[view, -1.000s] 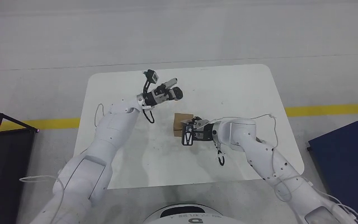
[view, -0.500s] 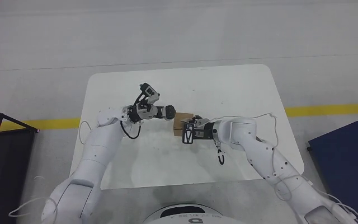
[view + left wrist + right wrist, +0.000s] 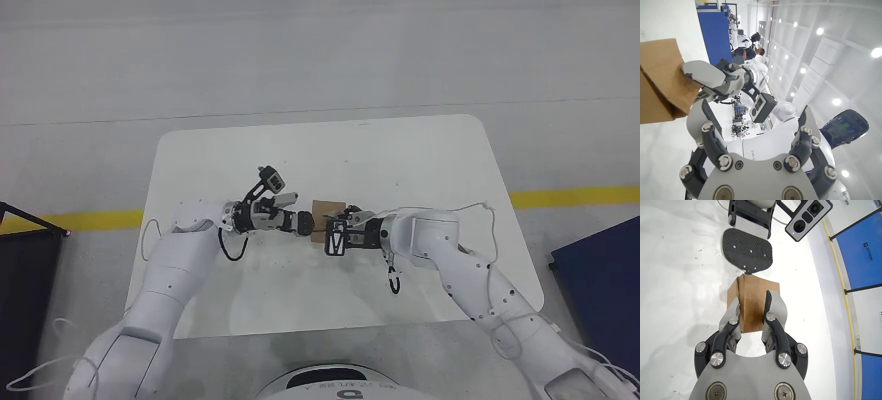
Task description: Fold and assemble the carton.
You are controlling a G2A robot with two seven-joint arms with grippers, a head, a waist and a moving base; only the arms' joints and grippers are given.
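Observation:
A small brown carton [image 3: 325, 214] sits near the middle of the white table [image 3: 420, 170]. My right gripper [image 3: 337, 240] is shut on it: in the right wrist view the carton [image 3: 751, 298] stands between the two fingers [image 3: 772, 306], pinched at its near end. My left gripper [image 3: 302, 223] is at the carton's left side, open. One of its black ribbed pads [image 3: 746, 253] touches the carton's far top edge. In the left wrist view the carton [image 3: 659, 75] lies beside my open left gripper [image 3: 755, 106], off one fingertip, not between the fingers.
The table's right half and front are bare white surface. A yellow floor line [image 3: 575, 195] runs past the table on both sides. Blue barrier panels [image 3: 861, 255] stand beyond the table's edge.
My left arm has swung from the back of the table down to the carton's left side, and its pad now touches the carton. The right gripper and the carton have stayed put.

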